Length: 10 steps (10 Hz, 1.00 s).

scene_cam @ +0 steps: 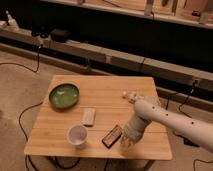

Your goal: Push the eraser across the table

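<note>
The eraser (pixel 112 136), a small flat dark block with a reddish-brown rim, lies on the light wooden table (pixel 105 95) near its front edge, right of the white cup (pixel 77 135). My gripper (pixel 125 143) is at the end of the white arm that reaches in from the right. It is low over the table, just right of the eraser and close to its right end. I cannot tell whether it touches the eraser.
A green bowl (pixel 64 95) stands at the table's left. A pale grey-white flat rectangle (pixel 89 116) lies between bowl and cup. A small pale thing (pixel 126 93) lies near the arm's elbow. Cables run over the floor around the table.
</note>
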### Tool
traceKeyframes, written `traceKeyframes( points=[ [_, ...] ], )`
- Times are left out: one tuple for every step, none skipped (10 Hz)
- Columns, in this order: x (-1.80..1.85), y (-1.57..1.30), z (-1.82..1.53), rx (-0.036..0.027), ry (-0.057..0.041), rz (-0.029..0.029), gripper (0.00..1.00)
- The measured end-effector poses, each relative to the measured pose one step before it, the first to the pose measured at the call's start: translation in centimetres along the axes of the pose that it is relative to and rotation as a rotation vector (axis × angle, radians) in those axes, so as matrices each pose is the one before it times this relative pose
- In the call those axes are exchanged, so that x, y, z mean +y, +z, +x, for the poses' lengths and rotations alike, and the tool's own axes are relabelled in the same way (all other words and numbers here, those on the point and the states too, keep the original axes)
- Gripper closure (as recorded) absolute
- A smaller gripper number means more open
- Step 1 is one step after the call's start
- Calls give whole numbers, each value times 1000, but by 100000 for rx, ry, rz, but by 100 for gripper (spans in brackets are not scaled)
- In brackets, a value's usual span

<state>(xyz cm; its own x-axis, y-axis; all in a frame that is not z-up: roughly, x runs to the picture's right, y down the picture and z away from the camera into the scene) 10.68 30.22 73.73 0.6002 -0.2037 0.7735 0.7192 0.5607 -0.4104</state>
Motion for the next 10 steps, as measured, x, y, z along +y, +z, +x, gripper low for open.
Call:
traceKeyframes(
  points=[
    [134, 563, 398, 1416, 1539, 267, 100],
    [135, 433, 184, 665, 586, -418, 100],
    [-116, 894, 201, 878, 254, -660, 100],
    [-194, 656, 90, 444, -38, -536, 100],
    [-454, 407, 89, 334, -185, -79, 100],
    [-454, 259, 204, 349, 88, 127, 100],
    [-487, 65, 183, 139, 165, 305, 100],
    [-626, -43, 417, 549, 336, 717, 100],
    [-493, -160, 332, 706, -40, 595, 100],
    [-552, -169, 395, 769, 25, 487, 100]
  ],
)
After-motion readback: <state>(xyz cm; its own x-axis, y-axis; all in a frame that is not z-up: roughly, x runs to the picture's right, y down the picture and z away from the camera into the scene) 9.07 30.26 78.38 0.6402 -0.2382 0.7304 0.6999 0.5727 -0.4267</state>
